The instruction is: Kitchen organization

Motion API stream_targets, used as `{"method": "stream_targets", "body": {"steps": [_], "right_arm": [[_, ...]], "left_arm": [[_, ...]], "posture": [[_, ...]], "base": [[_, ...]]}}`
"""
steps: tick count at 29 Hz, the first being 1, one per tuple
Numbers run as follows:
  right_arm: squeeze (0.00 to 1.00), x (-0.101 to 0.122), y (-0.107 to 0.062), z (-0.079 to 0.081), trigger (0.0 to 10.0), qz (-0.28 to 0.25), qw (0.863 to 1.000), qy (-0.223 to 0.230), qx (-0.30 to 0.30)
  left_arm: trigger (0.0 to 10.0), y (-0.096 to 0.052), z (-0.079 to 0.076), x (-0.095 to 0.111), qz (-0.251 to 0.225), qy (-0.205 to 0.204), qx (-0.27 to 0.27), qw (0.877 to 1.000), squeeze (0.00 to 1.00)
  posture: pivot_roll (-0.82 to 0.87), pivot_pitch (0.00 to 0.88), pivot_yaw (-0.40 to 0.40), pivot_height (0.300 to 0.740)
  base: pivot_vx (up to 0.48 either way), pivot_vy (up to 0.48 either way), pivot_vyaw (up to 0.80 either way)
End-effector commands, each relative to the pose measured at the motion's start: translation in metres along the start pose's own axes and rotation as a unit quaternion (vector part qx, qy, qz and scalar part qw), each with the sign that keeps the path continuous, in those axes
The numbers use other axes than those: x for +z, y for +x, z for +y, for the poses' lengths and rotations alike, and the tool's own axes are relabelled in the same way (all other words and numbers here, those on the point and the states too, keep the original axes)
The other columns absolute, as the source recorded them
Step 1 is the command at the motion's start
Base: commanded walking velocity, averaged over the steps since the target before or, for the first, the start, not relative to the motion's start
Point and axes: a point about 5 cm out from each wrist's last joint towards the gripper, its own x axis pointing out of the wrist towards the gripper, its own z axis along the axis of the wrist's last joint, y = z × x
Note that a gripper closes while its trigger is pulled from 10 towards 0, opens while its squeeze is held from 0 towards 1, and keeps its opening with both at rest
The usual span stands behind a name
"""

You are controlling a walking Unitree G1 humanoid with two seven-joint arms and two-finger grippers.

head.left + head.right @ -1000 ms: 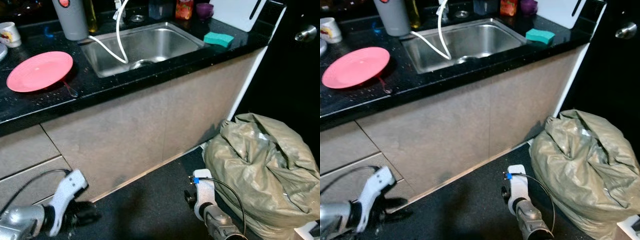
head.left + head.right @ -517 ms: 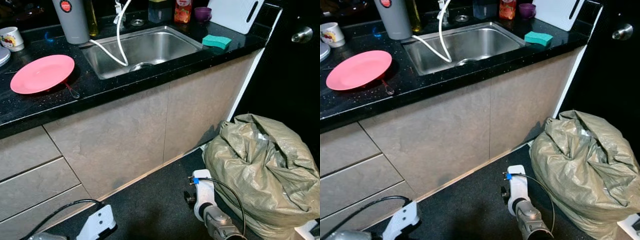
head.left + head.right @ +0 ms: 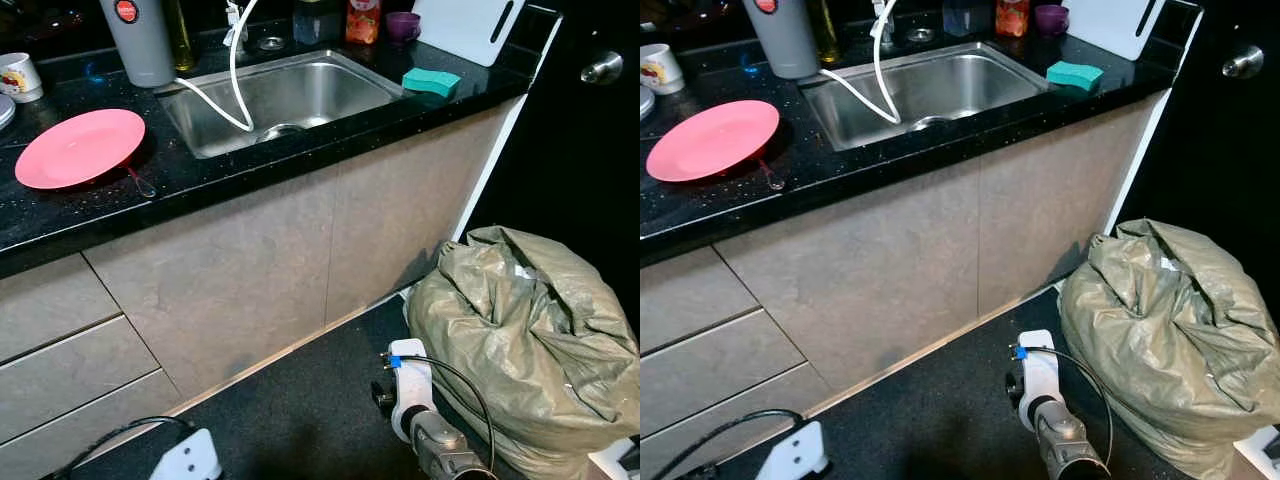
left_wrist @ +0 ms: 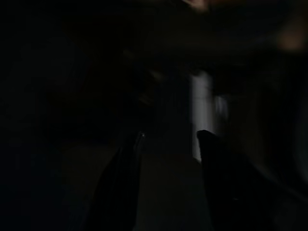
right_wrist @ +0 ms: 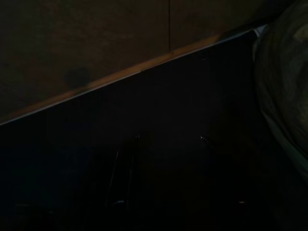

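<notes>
While both arms are hanging low in front of the cabinets, the black counter is running along above them, its front edge overhanging the beige cabinet doors and drawers. Dark floor is lying open between the cabinet base and the big olive sack, which is sitting against the right end of the cabinets beside a dark door. On the counter, a pink plate is resting left of the steel sink, with a spoon just beside its rim; a green sponge is lying right of the sink near the counter's edge.

Low at the bottom edge, the left gripper is hanging with its fingers spread and gripping nothing, well below and apart from the plate. Close beside the sack, the right gripper is pointing at the floor; its picture is dark, but I can tell that it is spread.
</notes>
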Motion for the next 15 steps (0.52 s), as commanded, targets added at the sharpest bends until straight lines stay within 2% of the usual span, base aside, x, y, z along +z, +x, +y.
{"method": "stream_targets", "body": {"steps": [1, 3, 4, 5, 7, 8, 9, 11, 12, 15], "right_arm": [[0.00, -0.002, 0.000, 0.001, 10.0, 0.003, 1.000, 0.001, 0.002], [0.00, -0.001, 0.000, 0.000, 10.0, 0.003, 1.000, 0.001, 0.002], [0.00, -0.002, 0.000, 0.001, 10.0, 0.003, 1.000, 0.000, 0.003], [0.00, -0.002, 0.000, 0.001, 10.0, 0.003, 1.000, 0.000, 0.003], [0.00, -0.001, 0.000, 0.001, 10.0, 0.003, 1.000, -0.001, 0.004], [0.00, -0.001, 0.000, 0.001, 10.0, 0.003, 1.000, -0.001, 0.004], [0.00, -0.001, 0.000, 0.001, 10.0, 0.002, 1.000, -0.001, 0.004], [0.00, 0.000, 0.000, 0.001, 10.0, 0.002, 1.000, -0.002, 0.005], [0.00, -0.001, 0.000, 0.002, 10.0, 0.003, 1.000, -0.002, 0.006], [0.00, 0.000, 0.001, 0.003, 10.0, 0.004, 1.000, -0.003, 0.007]], "left_arm": [[10.0, 0.018, 0.005, 0.006, -0.032, 0.028, 0.055, 0.998, 0.00], [10.0, 0.032, 0.013, 0.015, -0.074, 0.015, 0.109, 0.991, 0.00], [10.0, 0.037, 0.021, 0.020, -0.092, 0.008, 0.157, 0.983, 0.00], [10.0, 0.037, 0.021, 0.020, -0.092, 0.008, 0.157, 0.983, 0.00], [10.0, 0.044, 0.038, 0.028, -0.118, -0.001, 0.250, 0.961, 0.00], [10.0, 0.044, 0.038, 0.028, -0.118, -0.001, 0.250, 0.961, 0.00], [10.0, 0.054, 0.048, 0.032, -0.113, -0.011, 0.286, 0.951, 0.00], [10.0, 0.058, 0.052, 0.033, -0.105, -0.011, 0.302, 0.948, 0.00], [10.0, 0.073, 0.065, 0.027, -0.063, -0.029, 0.362, 0.930, 0.00], [10.0, 0.090, 0.074, 0.017, -0.018, -0.043, 0.404, 0.914, 0.00]], "posture": [[0.02, 0.072, -0.004, 0.740], [0.02, 0.073, -0.006, 0.740], [0.02, 0.072, -0.008, 0.740], [0.02, 0.072, -0.008, 0.740], [0.02, 0.076, -0.007, 0.740], [0.02, 0.076, -0.007, 0.740], [0.02, 0.075, -0.017, 0.740], [0.02, 0.076, -0.019, 0.740], [0.02, 0.077, -0.021, 0.740], [0.02, 0.076, -0.023, 0.740]], "base": [[0.000, 0.000, 0.00], [0.000, 0.000, 0.00], [0.000, 0.000, 0.00], [0.000, 0.000, 0.00], [0.000, 0.000, 0.00], [0.000, 0.000, 0.00], [0.000, 0.000, 0.00], [0.000, 0.000, 0.00], [0.000, 0.000, 0.00], [0.000, 0.000, 0.00]]}}
